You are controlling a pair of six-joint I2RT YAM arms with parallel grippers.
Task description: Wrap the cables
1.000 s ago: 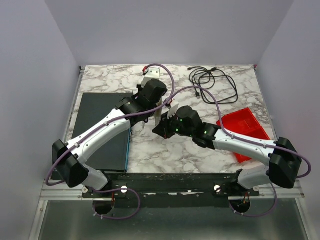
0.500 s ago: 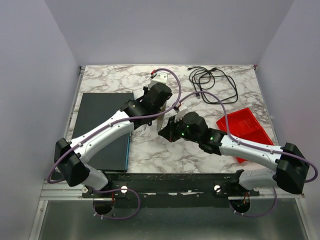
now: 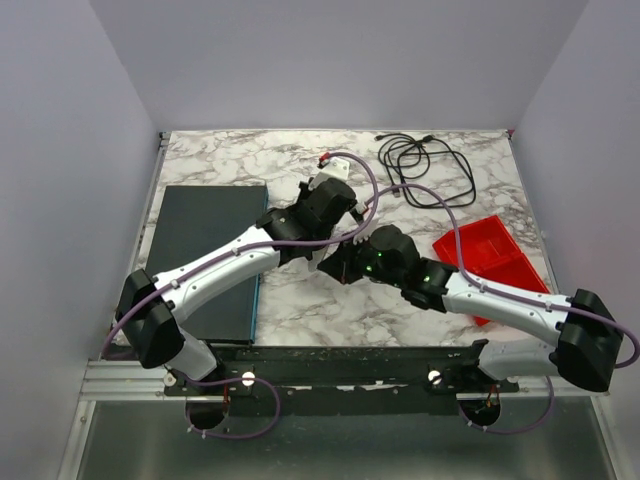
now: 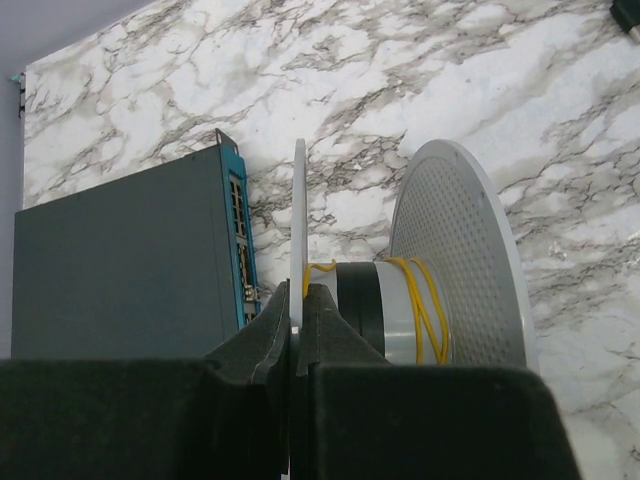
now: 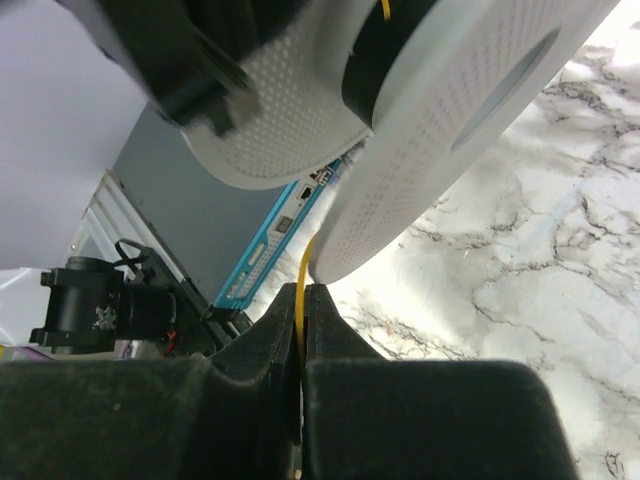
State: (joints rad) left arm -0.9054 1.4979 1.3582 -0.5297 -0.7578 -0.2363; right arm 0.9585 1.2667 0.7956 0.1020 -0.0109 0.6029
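The black cables lie in a loose tangle at the back right of the table, apart from both grippers. My left gripper is shut on the thin flange of a white spool. The spool's hub carries black tape and a few turns of thin yellow cord. My right gripper is shut on that yellow cord just below the spool. In the top view the two grippers meet mid-table, left and right, with the spool mostly hidden between them.
A dark grey flat box with a teal edge lies at the left; it also shows in the left wrist view. A red tray sits at the right. Lilac cords run along both arms.
Both grippers have moved to the right with the spool. The left wrist has swung toward the black cables. Both stay shut.
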